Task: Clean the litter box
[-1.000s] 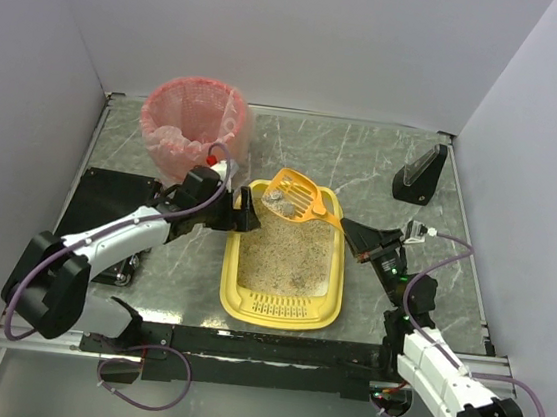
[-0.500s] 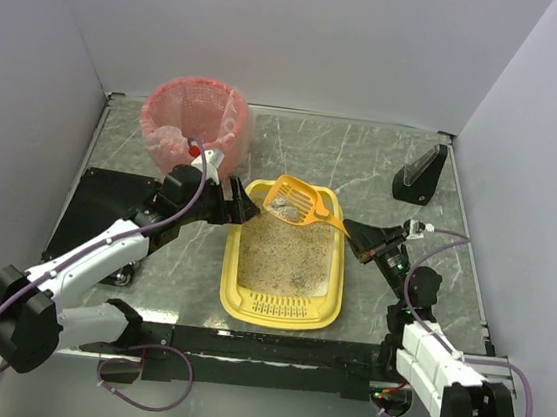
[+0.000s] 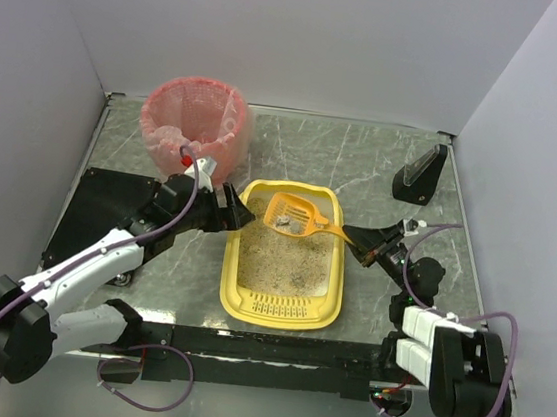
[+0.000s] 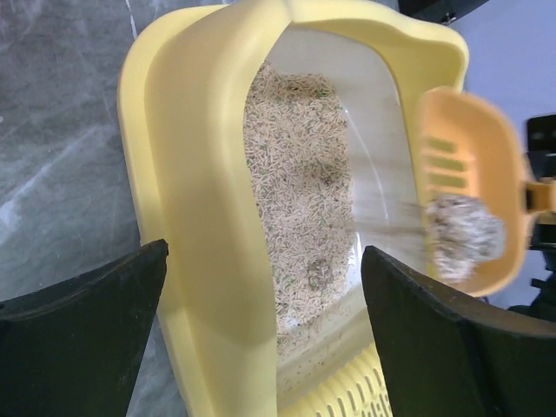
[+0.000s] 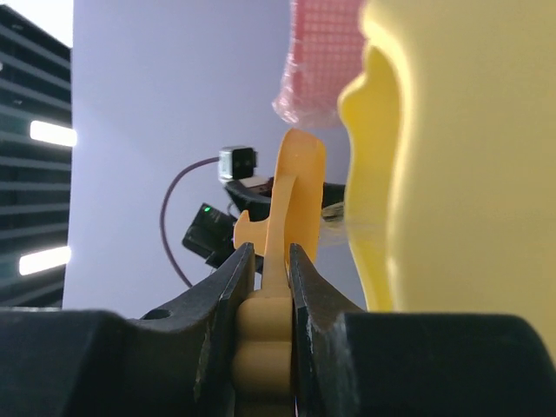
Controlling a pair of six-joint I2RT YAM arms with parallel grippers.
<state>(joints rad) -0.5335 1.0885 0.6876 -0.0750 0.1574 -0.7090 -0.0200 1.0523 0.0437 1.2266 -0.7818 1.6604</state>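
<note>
The litter box (image 3: 276,314) is a yellow tray of beige litter in the middle of the table. My left gripper (image 3: 237,211) is open at its far-left corner. In the left wrist view, this gripper (image 4: 263,261) has one finger on either side of the box's side wall (image 4: 208,217). My right gripper (image 3: 362,248) is shut on the handle of the orange scoop (image 3: 293,215). The scoop hangs tilted over the far end of the box. It carries a grey clump (image 4: 465,234). In the right wrist view, the gripper (image 5: 268,261) clamps the scoop's ribbed handle (image 5: 300,182), beside the box wall (image 5: 452,156).
A pink-lined round basket (image 3: 194,123) stands at the back left, just behind my left arm. A black wedge-shaped stand (image 3: 420,172) sits at the back right. A black mat (image 3: 108,204) lies at the left. White walls close in three sides.
The scoop has come from the box's far rim down over the litter, with the clump in it. The right arm has lowered a little. The left gripper stays at the corner.
</note>
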